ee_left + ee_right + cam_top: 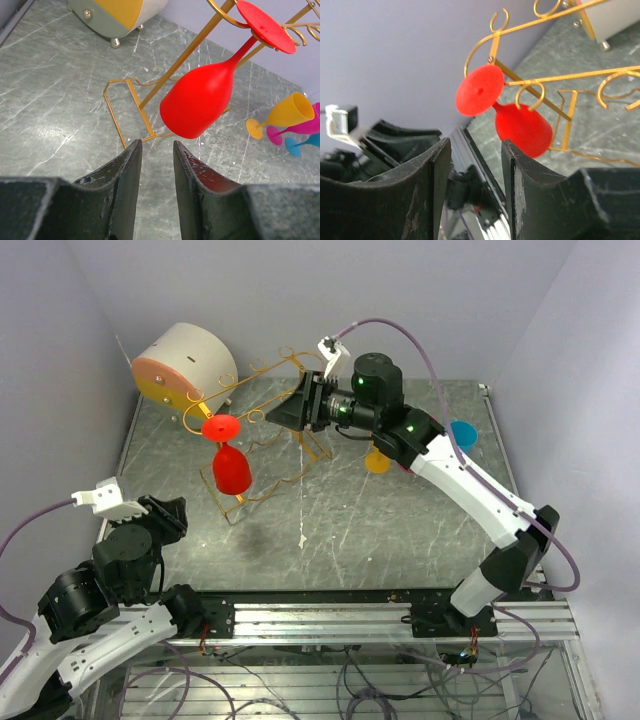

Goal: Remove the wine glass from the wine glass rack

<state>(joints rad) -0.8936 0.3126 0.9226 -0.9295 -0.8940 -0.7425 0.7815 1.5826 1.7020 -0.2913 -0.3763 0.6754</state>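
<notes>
Wine glass (200, 102) hangs at rack (186, 52) end; left end effector (156, 150), right end effector (474, 150) spread, empty.

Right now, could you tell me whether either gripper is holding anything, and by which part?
Nothing is held: the left gripper and right gripper are both open and empty. The red wine glass hangs by its foot on the rack.

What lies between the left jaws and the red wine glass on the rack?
Nothing solid: the left wrist view shows only grey marbled tabletop and the gold wire rack's base before the red glass.
</notes>
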